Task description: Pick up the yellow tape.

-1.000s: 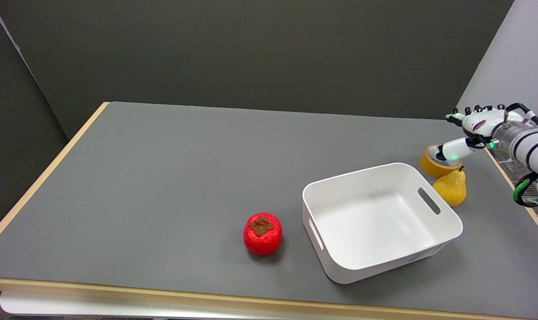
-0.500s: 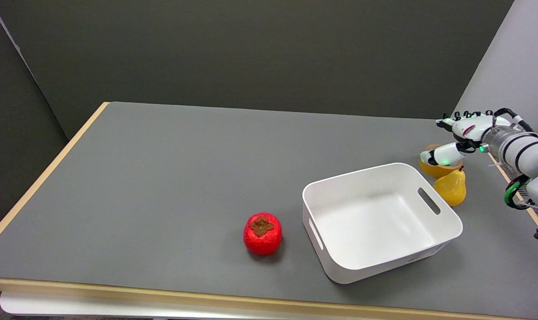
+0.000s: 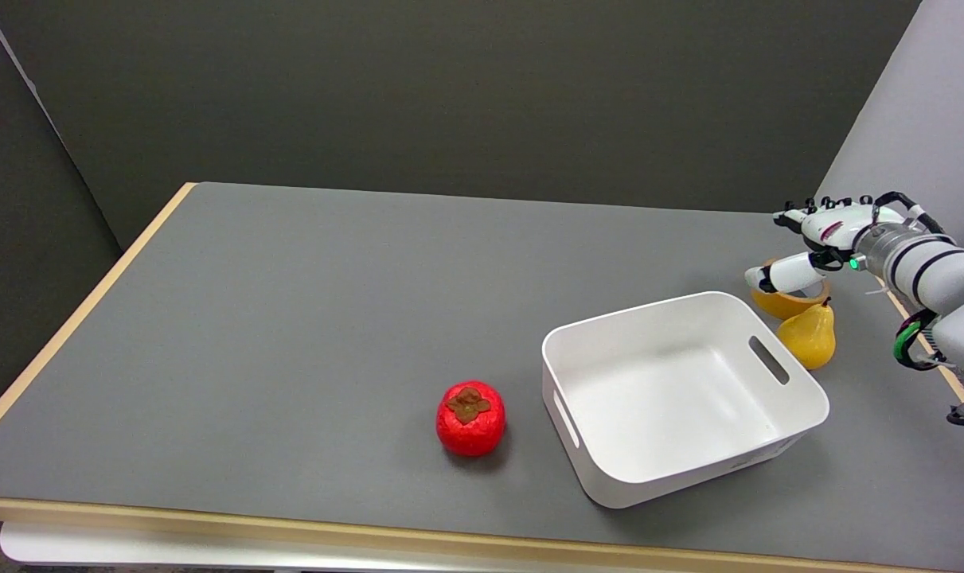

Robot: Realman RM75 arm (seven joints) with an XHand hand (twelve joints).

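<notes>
The right hand [image 3: 817, 239] hovers over the yellow tape [image 3: 786, 302], its fingers spread and holding nothing; the grasp and the lift are not yet done.

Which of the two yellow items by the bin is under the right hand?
The yellow tape, the flat roll behind the bin's far right corner. The right hand reaches over it. The yellow pear stands upright nearer the camera, clear of the hand.
</notes>
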